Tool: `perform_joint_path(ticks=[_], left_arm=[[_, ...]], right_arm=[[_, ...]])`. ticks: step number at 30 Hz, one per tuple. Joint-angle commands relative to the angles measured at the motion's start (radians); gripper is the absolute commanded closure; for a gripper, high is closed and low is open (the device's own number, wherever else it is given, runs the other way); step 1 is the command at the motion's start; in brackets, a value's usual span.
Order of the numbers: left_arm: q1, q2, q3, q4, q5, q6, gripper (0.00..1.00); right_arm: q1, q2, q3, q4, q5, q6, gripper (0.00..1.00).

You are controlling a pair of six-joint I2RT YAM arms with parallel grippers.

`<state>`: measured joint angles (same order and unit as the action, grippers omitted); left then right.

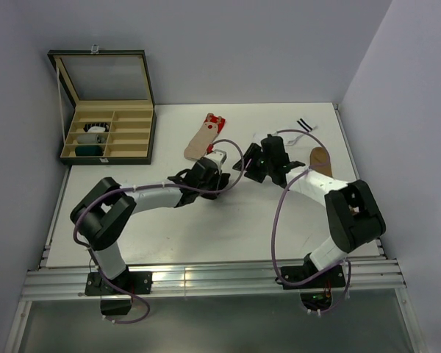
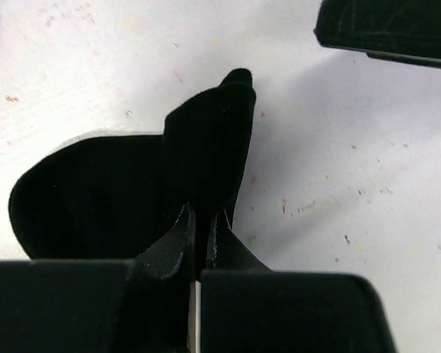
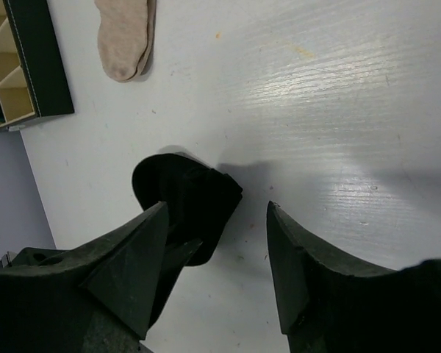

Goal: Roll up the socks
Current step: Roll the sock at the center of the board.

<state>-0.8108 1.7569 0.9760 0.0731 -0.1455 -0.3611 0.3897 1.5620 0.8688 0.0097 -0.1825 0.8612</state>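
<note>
A black sock [image 2: 206, 140], folded into a thick bundle, lies on the white table [image 2: 367, 184]. My left gripper [image 2: 202, 213] is shut on the near fold of this sock. The right wrist view shows the same black sock [image 3: 195, 191] just beyond my right gripper [image 3: 217, 209], which stands open with nothing between its fingers; its left finger is beside the sock. From above, the left gripper [image 1: 206, 175] and right gripper [image 1: 259, 165] face each other at mid-table, hiding the black sock. A beige sock with a red cuff [image 1: 206, 136] lies flat behind them.
An open dark box [image 1: 106, 140] with tan compartments sits at the back left, with rolled items in its left cells. A brown sock [image 1: 320, 158] and a black-and-white striped cuff [image 1: 303, 123] lie at the back right. Walls close in on both sides.
</note>
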Motion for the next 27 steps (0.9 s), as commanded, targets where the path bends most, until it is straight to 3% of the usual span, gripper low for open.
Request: perform_joint_path(ticks=[1, 5, 12, 24, 27], left_arm=[[0.022, -0.042, -0.005, -0.068, 0.093, -0.045, 0.99], [0.048, -0.017, 0.021, -0.14, 0.133, -0.012, 0.99], [0.041, -0.069, -0.036, -0.13, 0.211, 0.088, 0.99], [-0.019, -0.151, -0.155, -0.047, 0.195, 0.204, 0.99], [-0.028, -0.145, -0.158, -0.036, 0.195, 0.217, 0.99]], right_arm=[[0.001, 0.024, 0.036, 0.05, -0.035, -0.05, 0.37], [0.0, 0.061, 0.065, 0.058, -0.118, -0.151, 0.44], [0.001, 0.158, 0.232, -0.034, -0.236, -0.428, 0.43], [0.018, 0.438, 0.456, -0.14, -0.557, -0.612, 0.42], [0.043, 0.483, 0.501, -0.188, -0.574, -0.668, 0.42]])
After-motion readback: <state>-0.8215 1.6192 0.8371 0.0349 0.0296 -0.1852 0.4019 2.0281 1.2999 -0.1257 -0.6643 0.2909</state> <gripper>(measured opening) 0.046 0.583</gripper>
